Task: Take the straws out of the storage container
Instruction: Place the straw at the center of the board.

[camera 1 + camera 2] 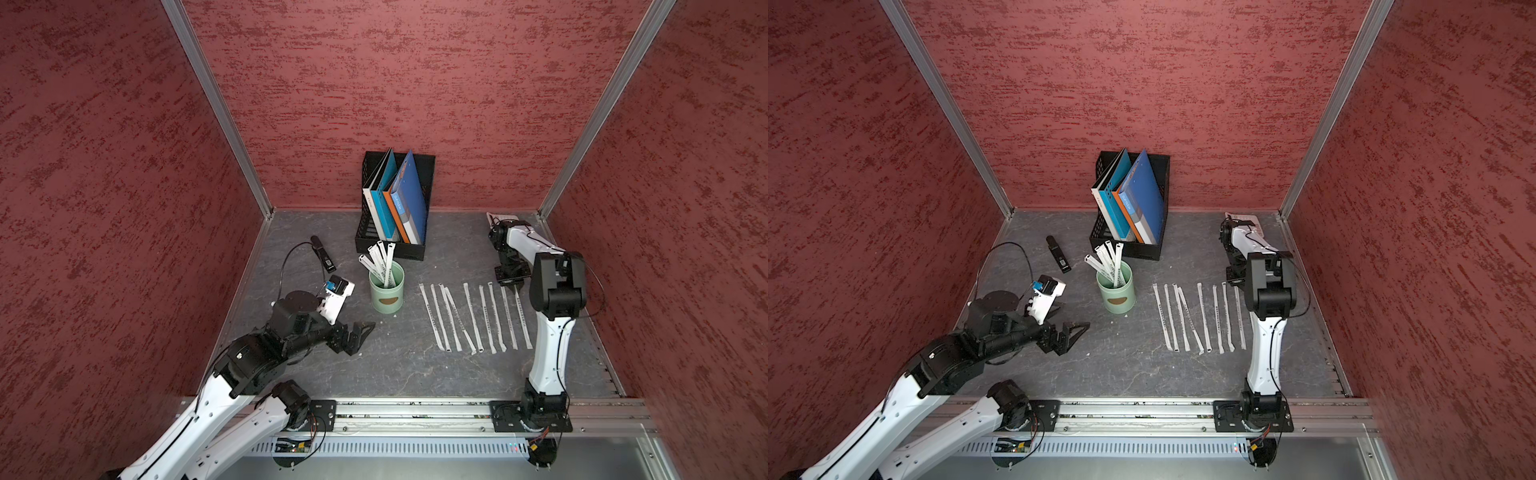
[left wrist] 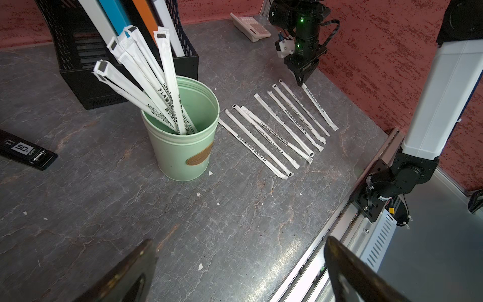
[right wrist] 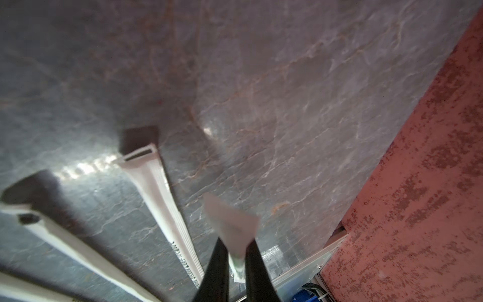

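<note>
The storage container (image 1: 386, 291) (image 2: 183, 146) is a mint-green cup that stands upright left of the table's centre. Several wrapped straws (image 1: 380, 259) (image 2: 146, 78) stick out of it, leaning back and to the left. Several more straws (image 1: 473, 316) (image 2: 277, 125) lie in a row on the table to its right. My right gripper (image 1: 509, 284) (image 2: 300, 83) (image 3: 234, 241) points down at the far end of the rightmost straw (image 2: 318, 107). Its jaws are close together, with that wrapper end pinched between them. My left gripper (image 1: 361, 334) (image 2: 240, 251) hovers wide open and empty, in front of the cup and to its left.
A black mesh file rack (image 1: 395, 208) with blue folders stands right behind the cup. A black stapler-like device (image 1: 323, 253) lies at the back left. A calculator (image 2: 251, 24) sits in the back right corner. Red walls enclose three sides, and a metal rail (image 1: 415, 409) runs along the front.
</note>
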Available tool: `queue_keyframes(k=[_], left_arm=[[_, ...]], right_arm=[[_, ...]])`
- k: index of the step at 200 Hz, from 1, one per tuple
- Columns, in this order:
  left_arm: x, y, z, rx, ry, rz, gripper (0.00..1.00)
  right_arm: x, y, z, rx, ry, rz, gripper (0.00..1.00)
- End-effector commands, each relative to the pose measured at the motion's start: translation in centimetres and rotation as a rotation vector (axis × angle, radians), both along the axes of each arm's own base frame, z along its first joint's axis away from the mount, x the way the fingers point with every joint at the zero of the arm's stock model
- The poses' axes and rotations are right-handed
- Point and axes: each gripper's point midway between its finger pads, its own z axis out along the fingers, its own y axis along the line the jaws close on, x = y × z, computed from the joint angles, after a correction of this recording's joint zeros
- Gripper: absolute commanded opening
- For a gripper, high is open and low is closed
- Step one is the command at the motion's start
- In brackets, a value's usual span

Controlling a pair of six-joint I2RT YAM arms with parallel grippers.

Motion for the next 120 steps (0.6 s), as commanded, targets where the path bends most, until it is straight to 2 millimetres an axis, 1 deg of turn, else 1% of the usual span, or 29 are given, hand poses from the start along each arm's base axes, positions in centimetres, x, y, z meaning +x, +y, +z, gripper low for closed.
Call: queue_keyframes(k=[1, 56, 77, 93, 99, 111, 120], left_arm=[[-0.1, 0.1, 0.1, 0.004, -0.002, -0.001, 0.99], [-0.1, 0.1, 0.1, 0.002, -0.002, -0.001, 0.99], [-0.1, 0.1, 0.1, 0.003, -0.004, 0.0, 0.99], [-0.1, 0.2, 0.2, 0.002, -0.007, 0.002, 0.99], [0.0, 0.2, 0.2, 0.002, -0.008, 0.005, 0.99], [0.0, 0.2, 0.2, 0.003, -0.009, 0.006, 0.99], [0.0, 0.2, 0.2, 0.003, -0.009, 0.006, 0.99]], right_arm=[[0.7, -0.2, -0.2, 0.007, -0.026, -0.015, 0.13], [0.9, -0.3, 0.1, 0.004, -0.039, -0.022, 0.17], [1.0, -0.4, 0.8, -0.003, -0.055, -0.029, 0.19], [1.3, -0.1, 2.3, 0.003, -0.114, -0.036, 0.19], [1.5, 0.3, 3.2, 0.015, -0.152, -0.033, 0.19], [2.0, 1.9, 5.2, 0.055, -0.246, -0.004, 0.21], [2.4, 3.8, 6.8, 0.089, -0.317, 0.037, 0.23]])
